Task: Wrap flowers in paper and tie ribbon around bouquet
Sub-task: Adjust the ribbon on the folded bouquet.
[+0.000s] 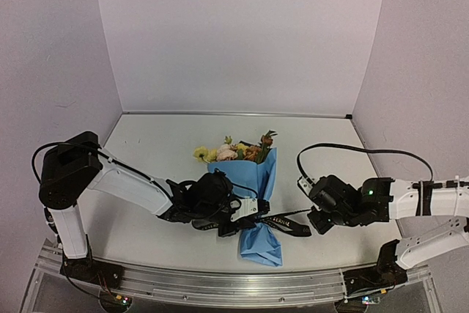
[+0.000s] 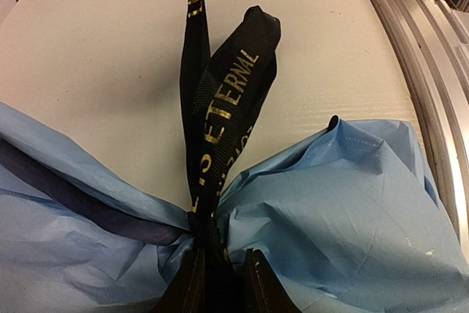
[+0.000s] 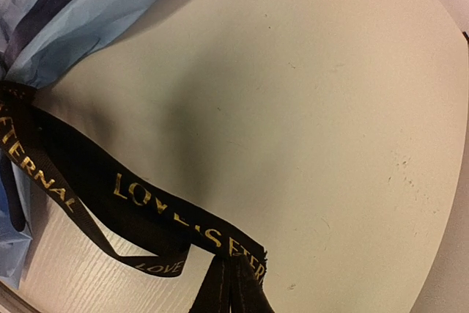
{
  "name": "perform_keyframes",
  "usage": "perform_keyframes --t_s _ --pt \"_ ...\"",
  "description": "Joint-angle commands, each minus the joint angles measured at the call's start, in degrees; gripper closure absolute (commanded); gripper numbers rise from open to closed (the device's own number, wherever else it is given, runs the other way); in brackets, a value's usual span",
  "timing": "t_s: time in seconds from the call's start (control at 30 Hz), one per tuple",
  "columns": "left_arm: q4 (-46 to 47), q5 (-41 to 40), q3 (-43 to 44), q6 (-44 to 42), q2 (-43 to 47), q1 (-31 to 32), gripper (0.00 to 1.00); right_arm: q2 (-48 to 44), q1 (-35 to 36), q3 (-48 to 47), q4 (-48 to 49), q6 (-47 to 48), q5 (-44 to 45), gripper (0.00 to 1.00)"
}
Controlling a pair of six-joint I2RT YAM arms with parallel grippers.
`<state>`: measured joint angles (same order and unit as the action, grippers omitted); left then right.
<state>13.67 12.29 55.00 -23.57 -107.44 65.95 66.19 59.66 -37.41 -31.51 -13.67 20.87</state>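
Wrapping done: we see the light-blue paper cone bouquet (image 1: 254, 188) with yellow and pink blooms lying on the pale table (image 1: 161, 144) | black lettered ribbon (image 3: 168, 214) cinches its waist, knot seems unfinished | right gripper (image 3: 233, 269) clamps one ribbon end | left gripper (image 2: 220, 262) at knot, we cannot tell its grip

Pale table (image 1: 161, 144) (faintly speckled) backed by lilac walls (image 1: 242, 34); metal rail (image 1: 220, 284) along near edge

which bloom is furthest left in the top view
The yellow one, at the left end above the blue paper; the pale pink bloom sits next to it and the orange one further right.
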Motion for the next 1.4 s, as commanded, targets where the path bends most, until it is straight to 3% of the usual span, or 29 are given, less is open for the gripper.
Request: perform_keyframes --t_s 0.0,1.0,1.2,1.37 --pt "-5.8 -2.3 -1.6 0.7 -0.5 -0.7 0.79 -2.3 -1.6 1.3 -2.8 -0.2 4.2 1.0" --pt "-4.9 -3.7 -4.1 2.4 1.1 -0.7 0.79 -5.0 -23.7 5.5 -7.3 -10.1 -0.3 1.0" --pt "-4.7 -4.9 -3.5 3.9 1.8 -0.9 0.78 -4.3 -25.4 1.4 -10.1 -8.1 -9.3 1.0" --pt "-4.5 -7.5 -1.5 9.9 5.6 -2.0 0.57 -5.1 -23.7 -1.8 -12.4 -6.6 -13.4 0.67"
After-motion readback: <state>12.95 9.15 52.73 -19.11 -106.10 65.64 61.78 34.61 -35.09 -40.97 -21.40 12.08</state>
